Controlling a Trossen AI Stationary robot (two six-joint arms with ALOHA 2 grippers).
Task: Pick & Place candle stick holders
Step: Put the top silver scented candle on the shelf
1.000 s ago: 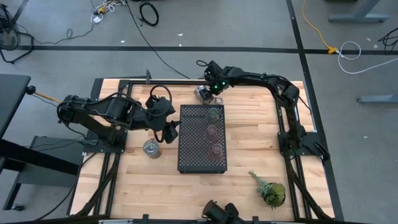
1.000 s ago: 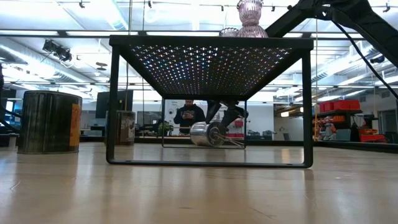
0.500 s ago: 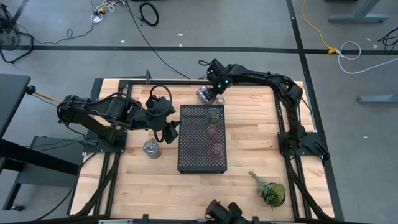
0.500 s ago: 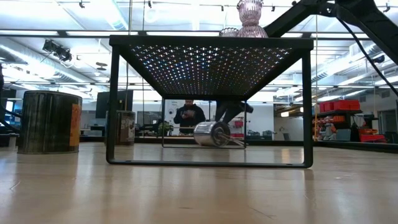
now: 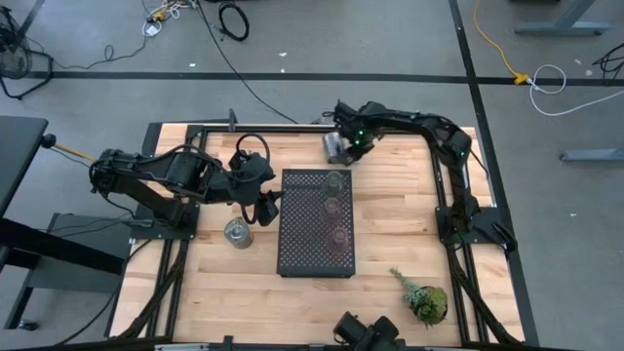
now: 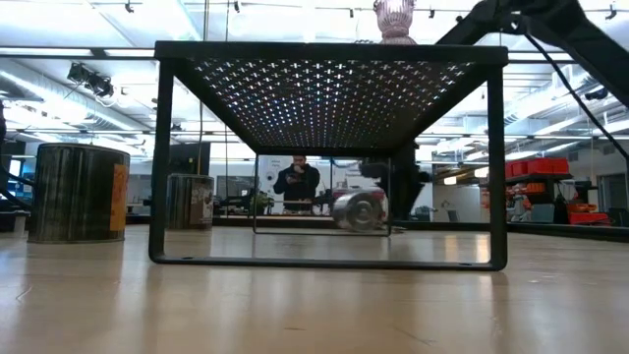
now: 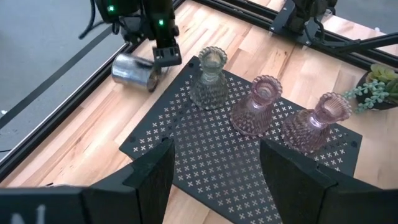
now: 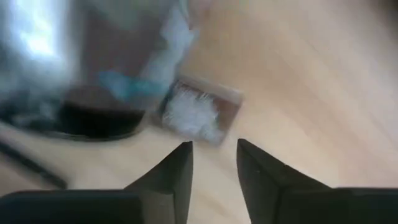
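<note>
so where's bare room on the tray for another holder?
The black tray: its left half is bare, top to bottom. Its right column holds the green glass holder and two pink holders. Crowded at the far right corner: right gripper and a tipped silver holder.

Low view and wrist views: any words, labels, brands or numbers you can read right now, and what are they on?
None can be read.
Metal cylinder on the left in the low view: an orange label on its side, print too small to read.
Silvery holder lying on its side beside the black tray: no marking visible.
Three glass holders standing on the tray: no text.
Right wrist view: too blurred to show any text.
</note>
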